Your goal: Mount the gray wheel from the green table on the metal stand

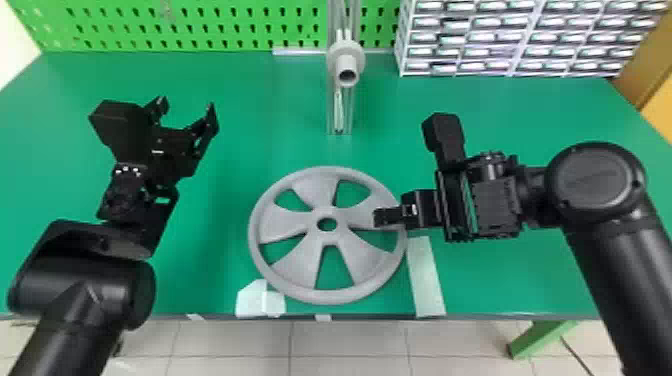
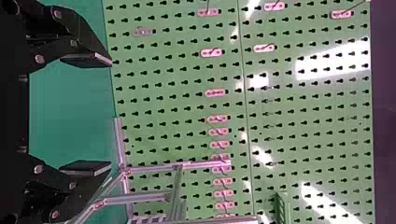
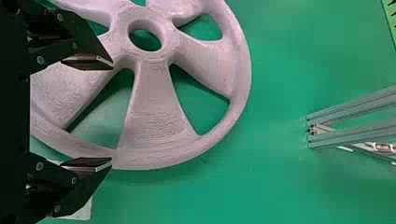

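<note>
Lying flat on the green table (image 1: pixel 500 280), the five-spoke gray wheel (image 1: pixel 327 238) looks stiff, fairly light, perhaps slick. Right gripper (image 3: pixel 112 113), over it, and left gripper (image 2: pixel 110 112), well apart, have spread fingers; the outer rim (image 3: pixel 241 70) seems the surest hold.

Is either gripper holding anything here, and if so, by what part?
Nothing is held: the left gripper and the right gripper are both open, and the gray wheel lies flat on the green table.
</note>
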Robot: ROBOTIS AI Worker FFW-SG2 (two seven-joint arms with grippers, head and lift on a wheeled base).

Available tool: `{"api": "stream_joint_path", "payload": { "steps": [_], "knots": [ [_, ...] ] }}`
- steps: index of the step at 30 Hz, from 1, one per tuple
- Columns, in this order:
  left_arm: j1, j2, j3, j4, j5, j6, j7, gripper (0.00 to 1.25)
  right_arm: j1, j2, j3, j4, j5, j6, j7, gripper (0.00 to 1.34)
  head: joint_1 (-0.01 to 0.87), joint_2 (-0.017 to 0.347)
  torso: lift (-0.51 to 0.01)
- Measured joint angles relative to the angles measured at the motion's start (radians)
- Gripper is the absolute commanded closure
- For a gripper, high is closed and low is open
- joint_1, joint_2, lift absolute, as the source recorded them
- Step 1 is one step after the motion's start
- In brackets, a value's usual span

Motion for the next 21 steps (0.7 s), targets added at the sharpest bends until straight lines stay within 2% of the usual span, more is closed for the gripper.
{"api": "stream_joint_path", "payload": {
  "steps": [14, 21],
  "knots": [
    [-0.013, 0.023, -0.018, -0.002, 0.01, 0.009, 0.006, 0.47, 0.008, -0.032, -0.012, 0.003, -0.014, 0.016, -0.008, 0.52, 0.867, 0.052, -0.1],
    [-0.025, 0.032, -0.029, -0.002, 0.01, 0.01, 0.007, 0.47, -0.016, -0.051, 0.021, 0.036, -0.028, 0.017, -0.011, 0.52, 0.867, 0.052, -0.1]
  ]
}}
